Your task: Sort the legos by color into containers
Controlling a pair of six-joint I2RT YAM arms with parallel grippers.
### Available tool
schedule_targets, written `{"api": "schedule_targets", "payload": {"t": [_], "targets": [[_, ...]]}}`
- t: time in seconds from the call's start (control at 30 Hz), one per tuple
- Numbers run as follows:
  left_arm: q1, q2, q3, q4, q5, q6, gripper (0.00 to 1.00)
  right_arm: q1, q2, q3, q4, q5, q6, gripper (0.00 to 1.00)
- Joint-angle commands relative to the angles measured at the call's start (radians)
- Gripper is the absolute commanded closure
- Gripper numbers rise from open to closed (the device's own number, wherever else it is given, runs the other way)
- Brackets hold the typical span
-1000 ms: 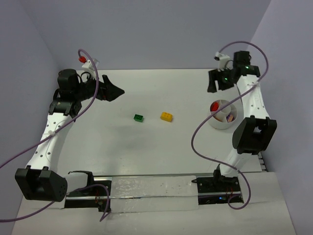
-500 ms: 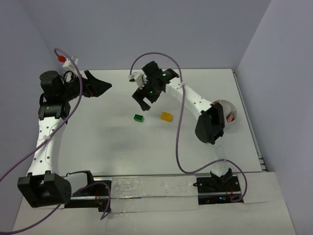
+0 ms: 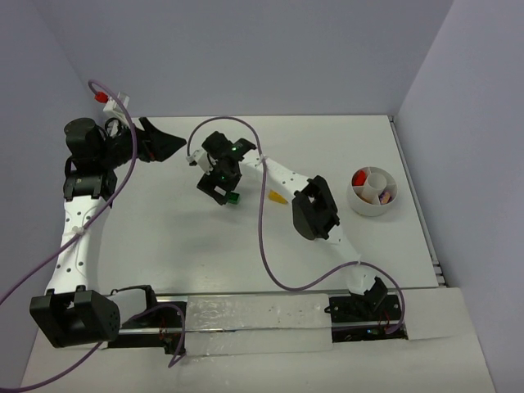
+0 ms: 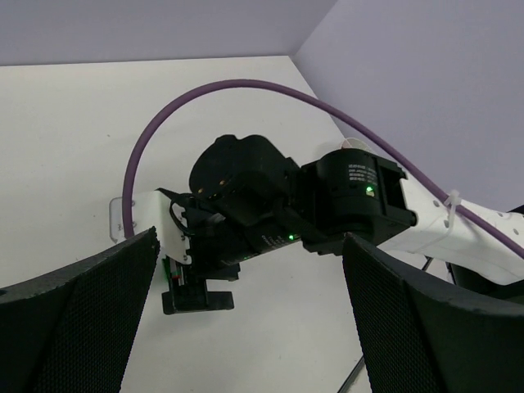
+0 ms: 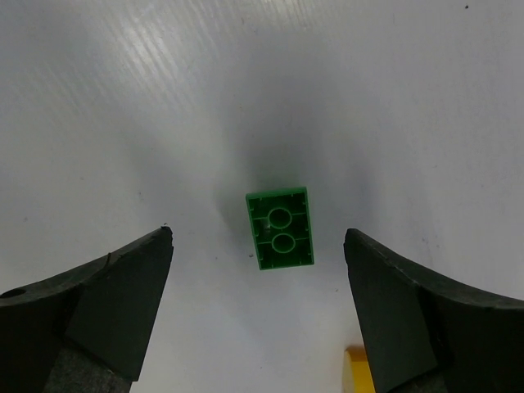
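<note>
Yellow lego [image 5: 358,372] shows only a corner beside right claw [image 5: 258,236].

This is a robotics lab test cell, not a home. A bare white counter [image 3: 180,246] is boxed in by plain lavender panels [image 3: 262,57]. A left arm [image 3: 78,229] and a right arm [image 3: 282,173], white and black, are bolted to a metal rail [image 3: 254,315] along its near edge, with purple cables [image 4: 246,82] looping loose over them.

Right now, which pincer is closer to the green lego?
Right. The right pincer hangs open over the green lego, a finger on each side. The left pincer is far off to its left, also open.
</note>
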Motion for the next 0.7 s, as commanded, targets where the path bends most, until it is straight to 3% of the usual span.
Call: {"api": "schedule_targets", "payload": {"t": [0.0,0.2,0.43,0.67], "targets": [[0.005,-0.017,0.001,0.052,0.023,-0.005,0.01,-0.004,0.044,0.043,0.037,0.034,0.017,0.11],[0.005,-0.020,-0.006,0.049,0.021,0.001,0.01,0.000,0.066,0.037,0.047,0.023,0.003,0.22],[0.005,-0.015,-0.002,0.057,0.028,0.001,0.01,0.009,0.071,0.011,0.041,0.041,-0.026,0.62],[0.005,-0.005,0.008,0.051,0.030,0.013,0.01,-0.019,-0.103,-0.164,0.096,0.013,-0.012,0.80]]}}
